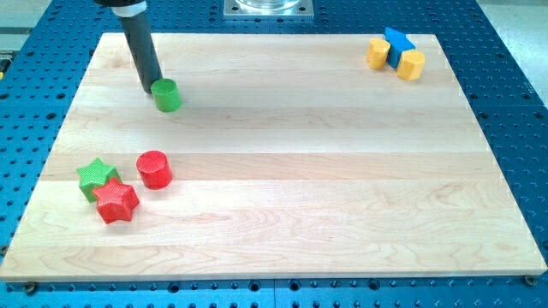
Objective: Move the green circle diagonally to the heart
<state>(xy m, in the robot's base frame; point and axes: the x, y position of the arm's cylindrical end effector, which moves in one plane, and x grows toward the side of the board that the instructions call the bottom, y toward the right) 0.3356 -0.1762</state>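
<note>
1. Here, my tip (151, 88) rests at the upper-left edge of the green circle (167, 95), touching it or just beside it; the dark rod rises from there toward the view's top left.
2. There are no fingers on this arm, only the rod, so nothing is held.
3. The green circle sits in the upper-left part of the bench (300, 171), standing flat on the wood, well apart from every other block.
4. In the lower left, three blocks cluster: a green star (96, 176), a red star (116, 201) touching it on its lower right, and a red circle (154, 168) just beside both, toward the view's right.
5. In the upper right corner, another cluster sits: a blue block (397, 42) whose shape I cannot make out, with a yellow block (378, 53), the heart, against its left side and a second yellow block (412, 64), a hexagon, against its lower right.
6. The green circle and the upper-right cluster lie far apart, about half the bench width between them.
7. The bench lies on a blue perforated plate (505, 68).
</note>
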